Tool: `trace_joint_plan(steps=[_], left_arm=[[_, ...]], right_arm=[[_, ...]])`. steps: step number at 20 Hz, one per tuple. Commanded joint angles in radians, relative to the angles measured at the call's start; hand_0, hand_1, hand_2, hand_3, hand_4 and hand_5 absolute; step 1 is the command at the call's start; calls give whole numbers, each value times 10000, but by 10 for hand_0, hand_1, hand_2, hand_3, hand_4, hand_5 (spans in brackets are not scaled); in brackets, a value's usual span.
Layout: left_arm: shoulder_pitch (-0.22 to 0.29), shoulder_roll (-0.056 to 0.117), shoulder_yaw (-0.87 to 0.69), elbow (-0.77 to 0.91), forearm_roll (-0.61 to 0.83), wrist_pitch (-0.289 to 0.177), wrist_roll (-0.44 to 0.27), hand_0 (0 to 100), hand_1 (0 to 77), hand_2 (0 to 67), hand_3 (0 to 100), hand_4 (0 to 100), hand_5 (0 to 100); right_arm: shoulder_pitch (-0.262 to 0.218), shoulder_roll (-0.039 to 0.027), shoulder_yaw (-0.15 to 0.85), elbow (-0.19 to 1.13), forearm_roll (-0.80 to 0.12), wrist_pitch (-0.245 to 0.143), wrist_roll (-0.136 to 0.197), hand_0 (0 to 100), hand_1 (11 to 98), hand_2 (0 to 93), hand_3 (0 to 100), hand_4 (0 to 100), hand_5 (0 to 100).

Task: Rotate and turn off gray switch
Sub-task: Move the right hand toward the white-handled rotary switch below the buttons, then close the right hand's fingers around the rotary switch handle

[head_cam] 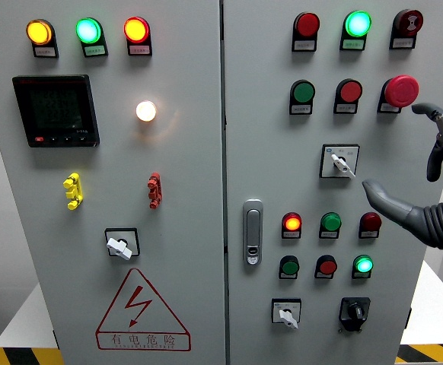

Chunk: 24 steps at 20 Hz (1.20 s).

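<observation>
A gray rotary switch (339, 161) sits on a white square plate in the middle of the right cabinet door, its handle pointing down to the right. My right hand (395, 150) comes in from the right edge and hovers just right of this switch without touching it. Its thumb (381, 196) reaches toward the switch from below, a finger (435, 114) curves above, and nothing is held between them. Similar gray switches sit on the left door (119, 245) and low on the right door (286, 313). My left arm does not show.
A red mushroom button (400, 90) protrudes just above my hand. Red and green push buttons and indicator lamps surround the switch. A black rotary switch (354, 312) sits at the lower right. A door handle (253, 232) is beside the seam between the doors.
</observation>
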Motion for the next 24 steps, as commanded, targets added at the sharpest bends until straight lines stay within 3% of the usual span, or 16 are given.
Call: trace_joint_plan(steps=[1, 3, 7, 11, 16, 24], left_arm=[[1, 1, 0, 0, 0, 1, 0, 342, 0, 123, 223, 119, 123], [16, 1, 0, 0, 0, 1, 0, 341, 0, 123, 223, 119, 123], [1, 1, 0, 0, 0, 1, 0, 342, 0, 123, 223, 119, 123], [1, 1, 0, 0, 0, 1, 0, 341, 0, 123, 223, 119, 123], [1, 1, 0, 0, 0, 1, 0, 343, 0, 123, 223, 119, 123], [1, 1, 0, 0, 0, -14, 0, 343, 0, 122, 223, 119, 123]], right_arm=[[108, -13, -110, -200, 179, -10, -427, 0, 406, 420, 869, 1000, 1000], [124, -13, -354, -262, 409, -10, -749, 0, 402, 465, 868, 1000, 1000], [277, -28, -478, -553, 410, -10, -843, 0, 401, 519, 864, 1000, 1000], [400, -28, -646, -845, 425, -10, -1226, 0, 401, 590, 860, 1000, 1000], [615, -28, -862, -1274, 425, -41, -1410, 0, 388, 626, 855, 1000, 1000], [844, -28, -954, -1933, 425, -71, -1411, 0, 369, 627, 855, 1000, 990]])
